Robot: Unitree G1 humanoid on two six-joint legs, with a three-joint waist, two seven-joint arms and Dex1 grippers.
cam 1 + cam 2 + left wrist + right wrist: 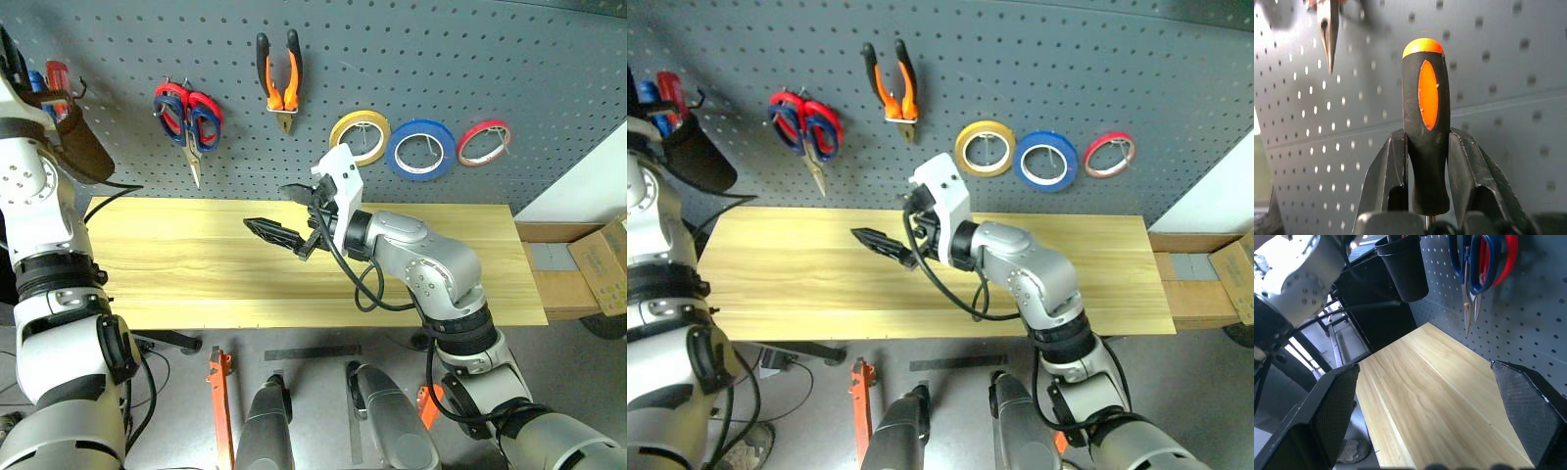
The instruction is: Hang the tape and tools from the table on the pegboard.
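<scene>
My left gripper (1425, 139) is shut on the slim screwdriver (1424, 98), clamping its orange-and-black handle close in front of the pegboard (441, 59). My right gripper (281, 212) hangs open and empty over the middle of the table (176, 274). On the pegboard hang the pliers (279, 78), the dark blue-handled scissors (194, 133) together with red-handled scissors (168, 100), and the blue tape (419, 149).
A yellow roll (360, 135) and a red roll (483, 142) hang either side of the blue tape. At the board's far left a black cup (76, 147) holds red and blue screwdrivers. A cardboard box (600, 262) sits beyond the table's right end.
</scene>
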